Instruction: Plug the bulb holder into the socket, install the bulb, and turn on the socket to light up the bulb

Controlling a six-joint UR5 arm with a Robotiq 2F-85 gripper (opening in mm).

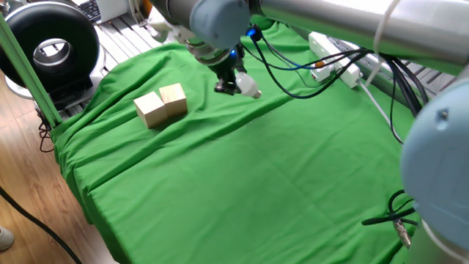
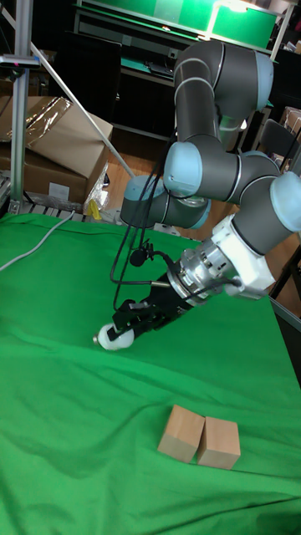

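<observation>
Nearest, two wooden blocks [image 1: 161, 105] sit touching on the green-draped table [image 1: 220, 191]. Just beyond them the claw [image 2: 125, 328] is clamped on the bulb [image 2: 111, 337], low over the cloth. Carrying it level and unhurried toward the bulb holder [image 1: 320, 72], at the socket [image 1: 333, 55] along the far edge, should suit threading. Behind lie a black ring-shaped unit [image 1: 47, 48] and metal framing.
</observation>
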